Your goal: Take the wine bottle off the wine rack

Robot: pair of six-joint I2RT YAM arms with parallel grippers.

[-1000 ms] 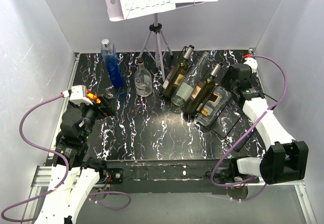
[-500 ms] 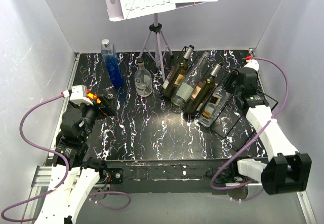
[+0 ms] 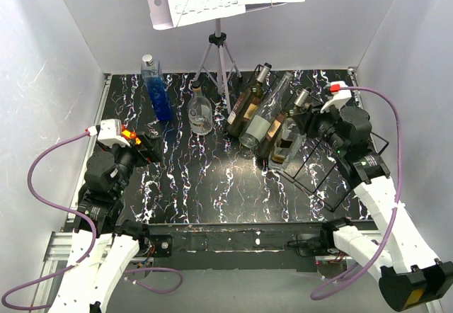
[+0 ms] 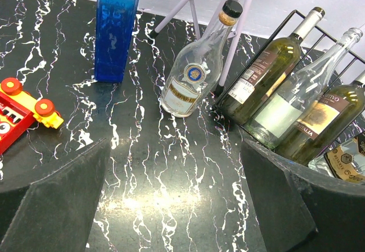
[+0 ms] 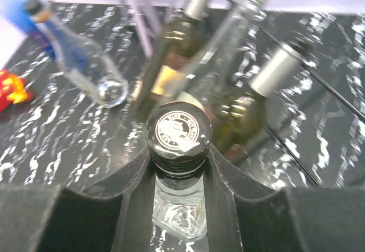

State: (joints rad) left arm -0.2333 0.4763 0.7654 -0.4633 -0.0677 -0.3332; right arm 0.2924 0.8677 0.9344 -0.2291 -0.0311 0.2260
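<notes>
right gripper (image 3: pixel 306 120) clamped on neck of wine bottle (image 3: pixel 285 143) | bottle tilted, rightmost of four at wine rack (image 3: pixel 322 168) | three other bottles (image 3: pixel 258 111) leaned on its left | music stand (image 3: pixel 219 51) stood far behind

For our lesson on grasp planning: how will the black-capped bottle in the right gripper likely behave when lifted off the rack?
The black-capped bottle looks like clear glass, so probably rigid, smooth and breakable. The right gripper grips only its neck, so the body may swing. With neighbouring bottles close, knocks seem possible.
</notes>
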